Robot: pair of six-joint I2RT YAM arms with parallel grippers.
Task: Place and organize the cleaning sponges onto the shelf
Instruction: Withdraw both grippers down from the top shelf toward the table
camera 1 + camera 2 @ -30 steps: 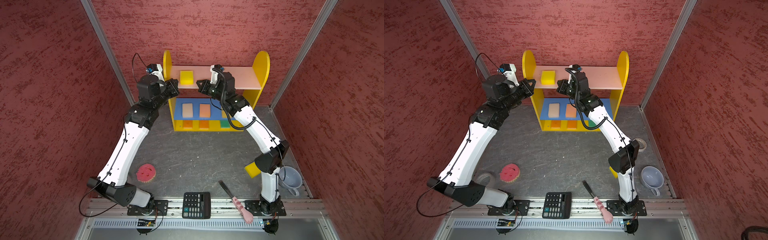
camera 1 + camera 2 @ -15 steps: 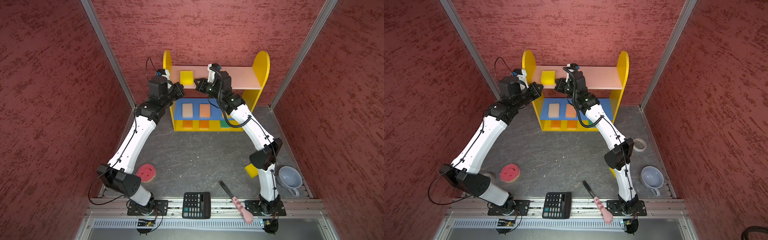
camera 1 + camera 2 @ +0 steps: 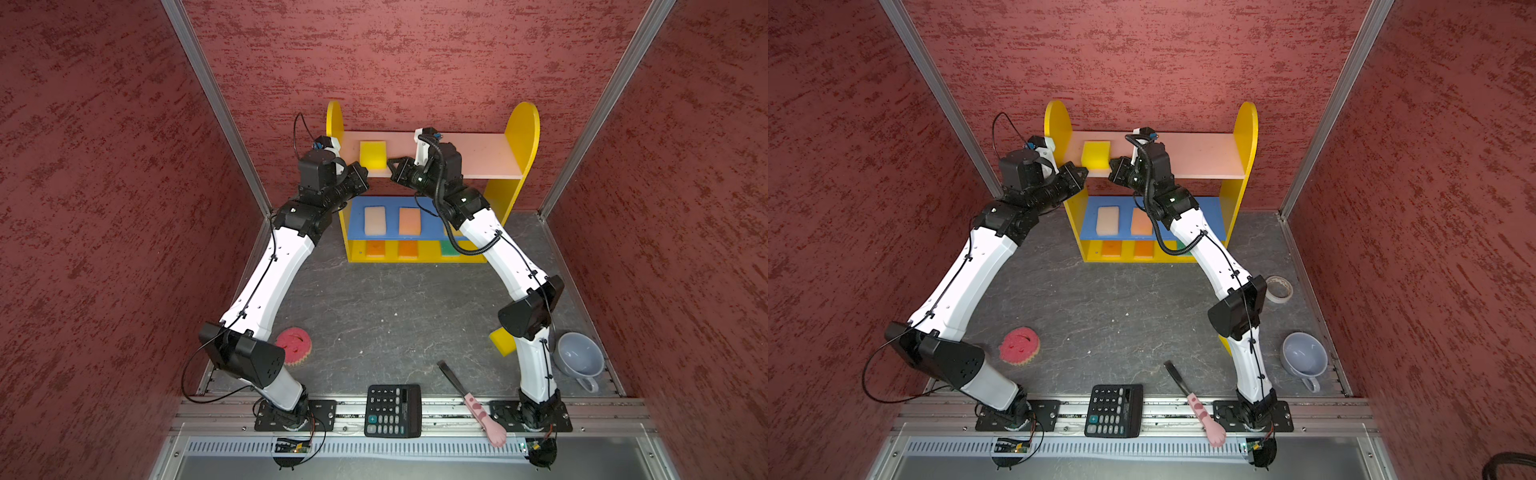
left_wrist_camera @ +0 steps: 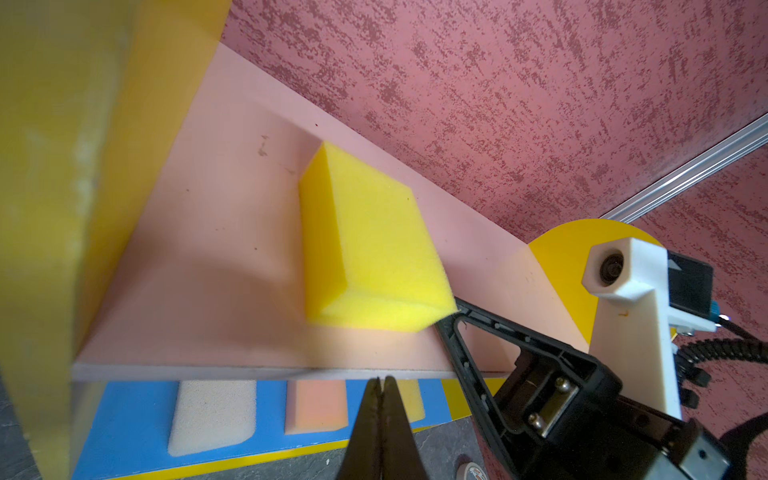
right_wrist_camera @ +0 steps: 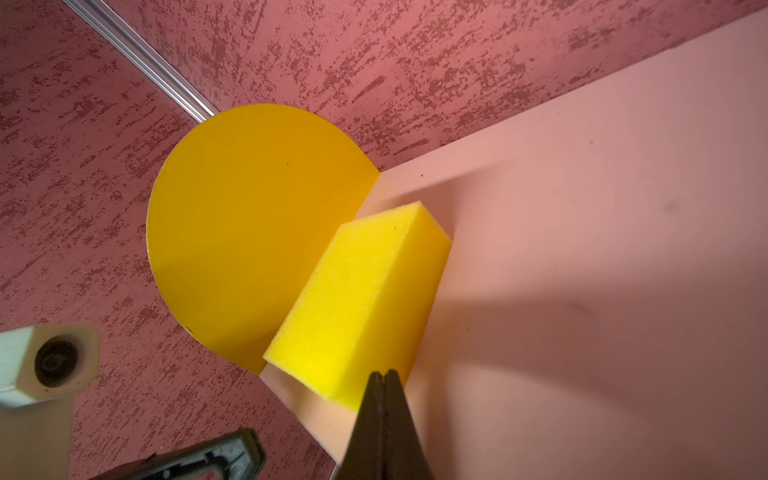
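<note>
Calculator (image 3: 393, 410) keys seem numbered, unreadably small; yellow sponge (image 3: 372, 154) on shelf (image 3: 482, 156).

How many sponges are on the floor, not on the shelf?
2. A round pink sponge lies near the left arm, and a yellow block sits half hidden behind the right arm. The arms could be hiding more.

Rough red-brown plaster with darker flecks covers the back wall (image 3: 415, 54) and both side walls (image 3: 104, 208). A silver metal post (image 3: 216, 108) stands in each back corner. The table (image 3: 395, 307) is dark grey with pale, stone-like veins and a few white specks. A silver rail (image 3: 602, 409) runs along its near edge, then a slotted white strip (image 3: 415, 448) and a smooth grey panel (image 3: 415, 471). The light is even and the shadows soft.
</note>
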